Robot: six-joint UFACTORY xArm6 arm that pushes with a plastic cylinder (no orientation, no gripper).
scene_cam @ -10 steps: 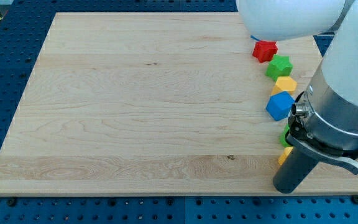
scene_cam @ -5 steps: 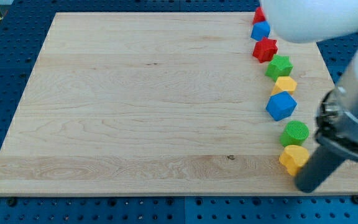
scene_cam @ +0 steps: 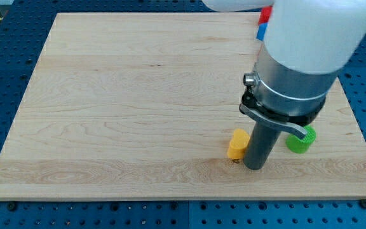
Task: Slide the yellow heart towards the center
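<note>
The yellow heart (scene_cam: 237,144) lies on the wooden board (scene_cam: 138,108), right of the middle and near the view's bottom. My tip (scene_cam: 254,166) stands just to its right and touches it or nearly does. The arm's grey and white body hides most of the row of blocks along the board's right side.
A green round block (scene_cam: 300,140) shows to the right of the rod, partly hidden by the arm. Slivers of a red block (scene_cam: 266,13) and a blue block (scene_cam: 260,32) peek out at the view's top right. Blue pegboard (scene_cam: 5,70) surrounds the board.
My tip has swung from the board's lower right corner to the left, and the yellow heart has slid left with it, away from the green round block. The arm now covers the right-hand row.
</note>
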